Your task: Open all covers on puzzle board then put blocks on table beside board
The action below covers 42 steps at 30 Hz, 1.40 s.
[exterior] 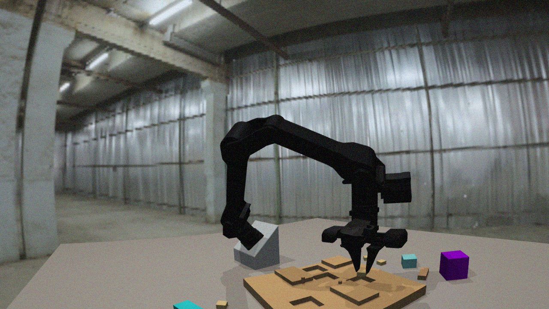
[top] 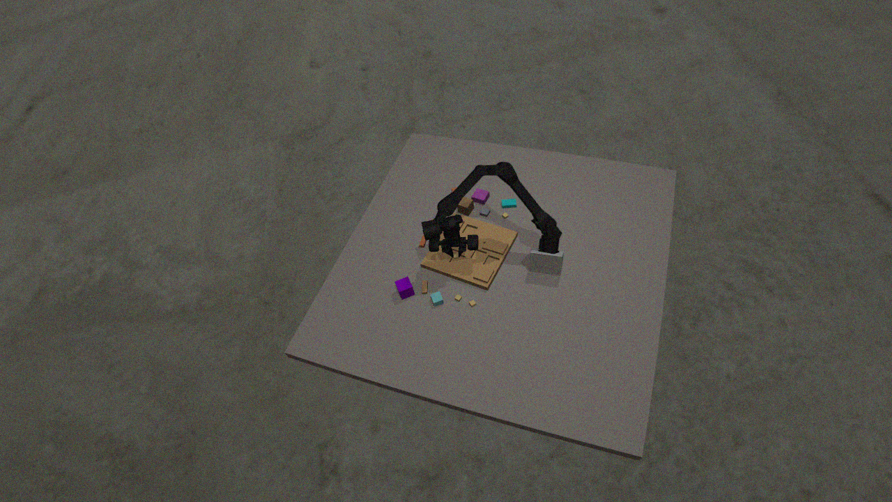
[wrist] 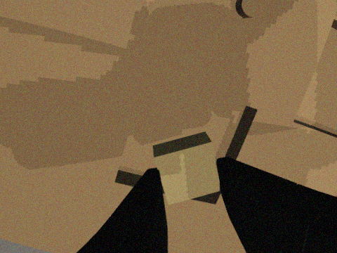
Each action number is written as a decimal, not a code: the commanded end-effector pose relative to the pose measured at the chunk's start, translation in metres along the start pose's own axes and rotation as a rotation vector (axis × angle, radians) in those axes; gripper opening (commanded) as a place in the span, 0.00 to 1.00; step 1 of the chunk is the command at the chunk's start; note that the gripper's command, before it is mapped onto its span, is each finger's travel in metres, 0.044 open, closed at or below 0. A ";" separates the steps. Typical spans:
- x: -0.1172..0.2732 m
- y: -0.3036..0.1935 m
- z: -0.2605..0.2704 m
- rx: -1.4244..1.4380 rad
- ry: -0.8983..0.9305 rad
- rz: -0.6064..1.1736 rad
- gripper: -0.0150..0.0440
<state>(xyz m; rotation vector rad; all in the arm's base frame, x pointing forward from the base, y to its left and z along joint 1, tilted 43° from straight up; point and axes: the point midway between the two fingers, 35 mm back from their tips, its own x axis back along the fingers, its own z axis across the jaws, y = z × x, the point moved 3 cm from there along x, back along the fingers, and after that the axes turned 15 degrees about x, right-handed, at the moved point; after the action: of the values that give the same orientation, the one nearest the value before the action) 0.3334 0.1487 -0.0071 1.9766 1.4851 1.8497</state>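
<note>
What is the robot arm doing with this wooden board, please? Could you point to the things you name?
The arm's gripper [top: 455, 254] [exterior: 362, 272] [wrist: 188, 174] is closed on a small pale yellow block [exterior: 361, 273] [wrist: 189, 177], right over an open well of the puzzle board [top: 455, 272] [exterior: 406, 286]. Three similar small blocks already rest on the table [top: 529, 374] [exterior: 153, 268], off the board. This one still has to be set down there, and then the hand should move away.
</note>
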 end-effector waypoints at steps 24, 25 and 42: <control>0.051 0.000 0.001 0.134 0.002 0.005 0.39; 0.054 0.000 0.001 0.135 0.002 0.005 0.39; 0.074 0.027 -0.019 0.139 0.005 0.011 0.39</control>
<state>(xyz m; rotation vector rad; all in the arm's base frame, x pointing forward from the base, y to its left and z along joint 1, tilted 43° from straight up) 0.3214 0.1836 0.0586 2.0330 1.6515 1.8110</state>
